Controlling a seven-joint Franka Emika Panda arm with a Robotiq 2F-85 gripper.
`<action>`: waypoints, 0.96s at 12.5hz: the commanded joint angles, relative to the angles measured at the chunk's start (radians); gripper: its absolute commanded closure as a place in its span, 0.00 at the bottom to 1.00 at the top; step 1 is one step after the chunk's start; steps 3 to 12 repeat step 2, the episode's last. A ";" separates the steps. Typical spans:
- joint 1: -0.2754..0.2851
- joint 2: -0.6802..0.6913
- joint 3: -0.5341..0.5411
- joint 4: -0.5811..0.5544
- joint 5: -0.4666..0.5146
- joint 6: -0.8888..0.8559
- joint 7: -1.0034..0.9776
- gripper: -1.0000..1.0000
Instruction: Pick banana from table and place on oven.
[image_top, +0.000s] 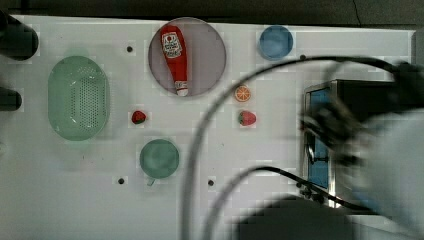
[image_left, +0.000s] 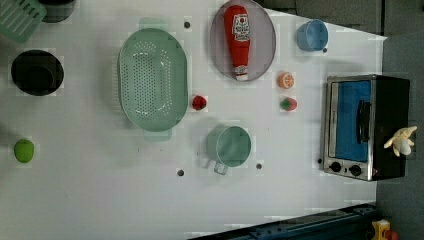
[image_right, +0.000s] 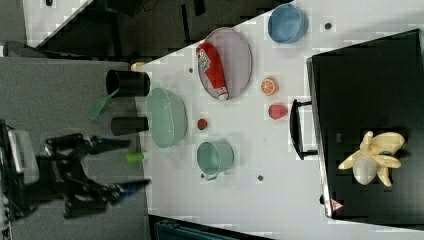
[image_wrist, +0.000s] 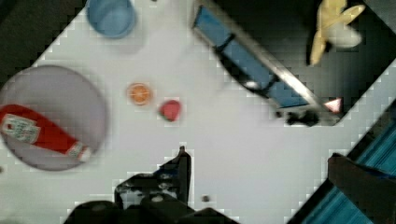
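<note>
One gripper (image_right: 135, 164) for you, jaws spread wide and holding nothing; it hangs high above the oven (image_right: 370, 130). Your banana (image_right: 374, 157), peeled open, lies on the oven's black top near the right view's right side, touching it. In the left view the same banana (image_left: 401, 141) rests on the oven (image_left: 367, 127) top by the edge away from the door. On the table between: a green cup (image_left: 229, 146), a green colander (image_left: 153, 79), two strawberries, an orange slice (image_left: 285, 80). Farther off, a ketchup bottle (image_left: 238, 41) lies on a grey plate (image_left: 265, 45), blue bowl (image_left: 312, 35) beside it.
</note>
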 joint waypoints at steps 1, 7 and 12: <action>0.032 0.047 0.078 -0.042 0.015 0.006 0.311 0.00; 0.032 0.045 0.086 -0.043 0.027 0.005 0.347 0.00; 0.032 0.045 0.086 -0.043 0.027 0.005 0.347 0.00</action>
